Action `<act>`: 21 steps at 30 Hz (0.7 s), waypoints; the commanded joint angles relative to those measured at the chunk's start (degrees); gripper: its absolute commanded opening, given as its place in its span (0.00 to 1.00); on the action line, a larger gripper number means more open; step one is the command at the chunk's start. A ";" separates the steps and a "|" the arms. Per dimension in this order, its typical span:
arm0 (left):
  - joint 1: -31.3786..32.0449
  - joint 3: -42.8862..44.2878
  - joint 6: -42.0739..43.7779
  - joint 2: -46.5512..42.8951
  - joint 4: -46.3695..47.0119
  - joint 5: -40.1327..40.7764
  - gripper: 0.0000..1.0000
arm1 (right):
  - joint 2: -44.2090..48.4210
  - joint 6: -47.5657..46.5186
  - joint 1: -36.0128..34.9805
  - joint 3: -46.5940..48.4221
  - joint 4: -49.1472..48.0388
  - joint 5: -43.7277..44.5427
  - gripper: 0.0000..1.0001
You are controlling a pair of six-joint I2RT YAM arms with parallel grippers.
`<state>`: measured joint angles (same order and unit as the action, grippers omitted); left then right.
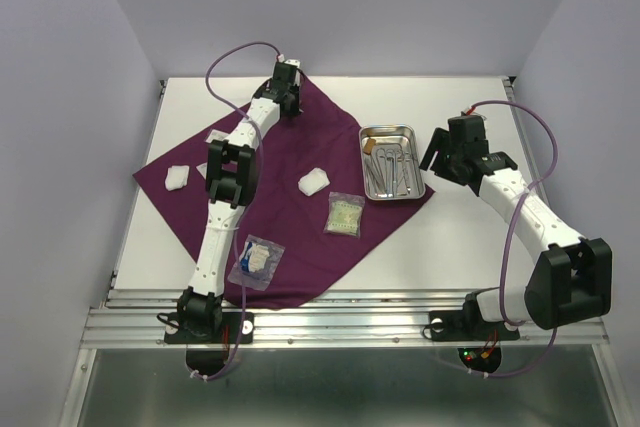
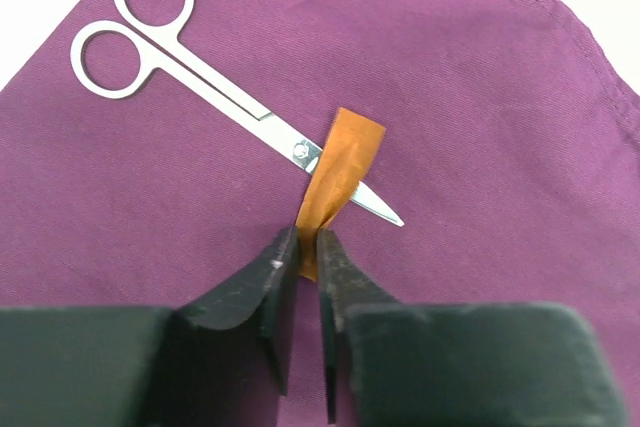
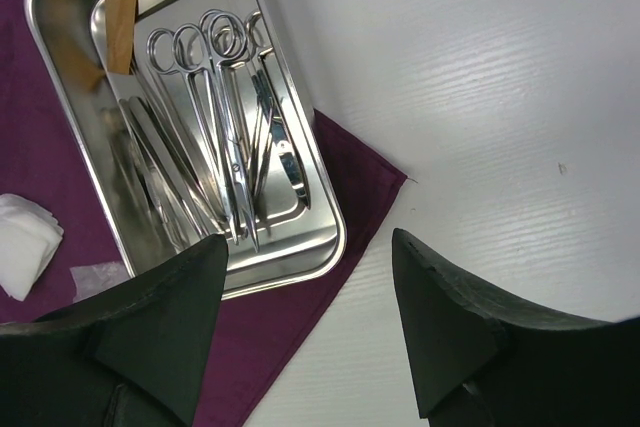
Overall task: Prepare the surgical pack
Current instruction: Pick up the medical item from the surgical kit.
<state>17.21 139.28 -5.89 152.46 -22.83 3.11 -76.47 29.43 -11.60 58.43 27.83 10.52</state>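
Note:
The dark-purple cloth [image 1: 300, 237] lies spread on the table. My left gripper [image 1: 287, 87] is at its far corner. In the left wrist view it [image 2: 308, 242] is shut on an orange tape strip [image 2: 340, 172] wrapped round the blades of metal scissors [image 2: 200, 82] that lie on the cloth [image 2: 480, 127]. The steel tray [image 1: 391, 130] sits on the cloth's right corner and holds several metal instruments [image 1: 390, 169]. My right gripper [image 1: 437, 152] is open and empty just right of the tray. In its wrist view it [image 3: 310, 239] hovers over the tray's near rim [image 3: 290, 267] and the cloth corner [image 3: 340, 167].
Two white gauze pads [image 1: 314, 182] [image 1: 177, 176] and two clear packets [image 1: 344, 215] [image 1: 257, 261] lie on the cloth. A small white item [image 1: 217, 136] lies at the cloth's left edge. An orange tape piece [image 3: 120, 32] sits in the tray. Bare white table [image 3: 480, 77] lies to the right.

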 commanded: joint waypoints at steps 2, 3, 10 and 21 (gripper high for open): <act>0.81 1.61 0.70 -2.61 -1.69 0.93 0.16 | 2.55 0.36 0.26 0.36 -1.03 -0.07 0.72; 0.89 1.43 0.88 -3.04 -1.60 1.19 0.15 | 2.64 0.45 0.26 0.36 -1.03 -0.07 0.72; 1.51 -0.50 1.58 -7.97 -1.52 3.74 0.00 | 2.46 0.37 0.26 0.54 -1.12 -0.42 0.72; 2.04 -4.28 1.32 -15.17 0.50 3.57 0.00 | 1.94 0.19 0.26 0.37 -1.47 -0.59 0.72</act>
<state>19.07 136.18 -4.97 145.84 -24.36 6.04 -75.57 29.47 -11.60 58.43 27.83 10.39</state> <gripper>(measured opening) 0.020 0.718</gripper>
